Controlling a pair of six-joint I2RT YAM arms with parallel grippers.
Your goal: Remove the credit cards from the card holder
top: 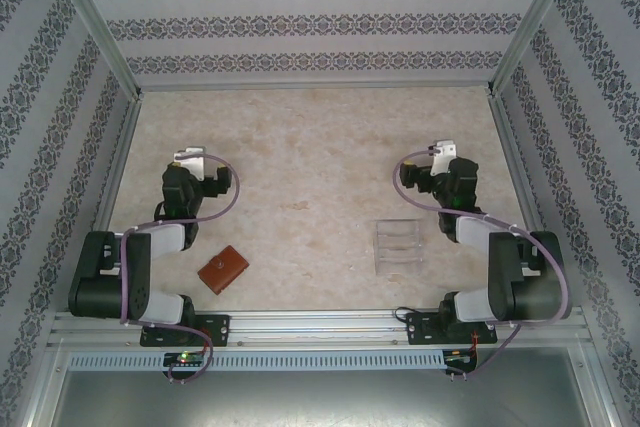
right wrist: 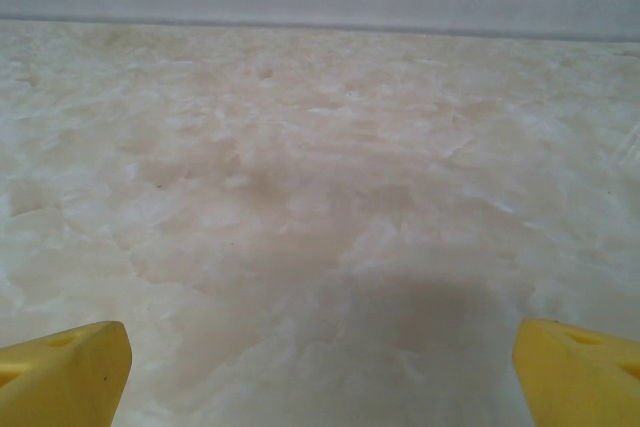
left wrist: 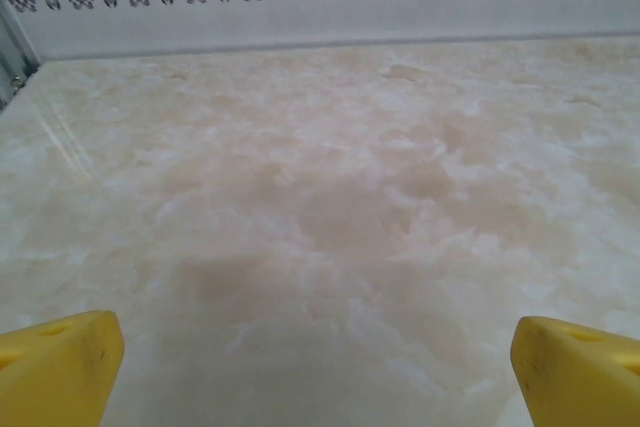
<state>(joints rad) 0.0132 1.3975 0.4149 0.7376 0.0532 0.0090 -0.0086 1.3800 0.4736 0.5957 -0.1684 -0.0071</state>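
Card holder, folded shut, lies on the bench just beside the left arm's base, well apart from both grippers. Left gripper and right gripper are released, with jaws spread wide and grasping nothing

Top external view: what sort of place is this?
Probably a lab data-collection cell, not a home: aluminium frame boxing in a marble-look table, wallpaper-patterned walls as backdrop, and left arm and right arm bolted to a rail at the near edge.

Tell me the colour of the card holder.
The card holder is reddish-brown; the top external view shows it best.
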